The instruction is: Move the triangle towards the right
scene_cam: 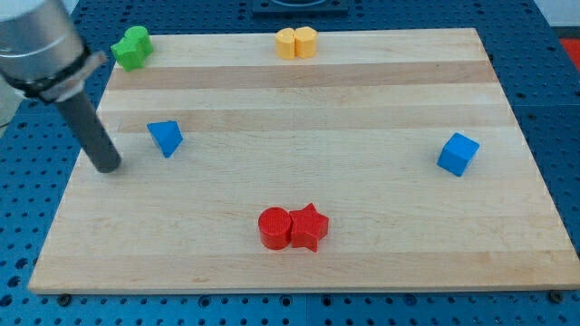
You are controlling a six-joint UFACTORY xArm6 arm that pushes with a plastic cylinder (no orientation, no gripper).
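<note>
The blue triangle (165, 138) lies on the wooden board (299, 263) at the view's left. My tip (108, 167) rests on the board to the left of the triangle and slightly below it, with a small gap between them. The dark rod slants up to the view's top left corner.
A green block (131, 47) sits at the board's top left corner. Two yellow blocks (296, 43) touch each other at the top edge. A blue cube (458, 154) is at the right. A red cylinder (274, 227) and a red star (308, 226) touch near the bottom middle.
</note>
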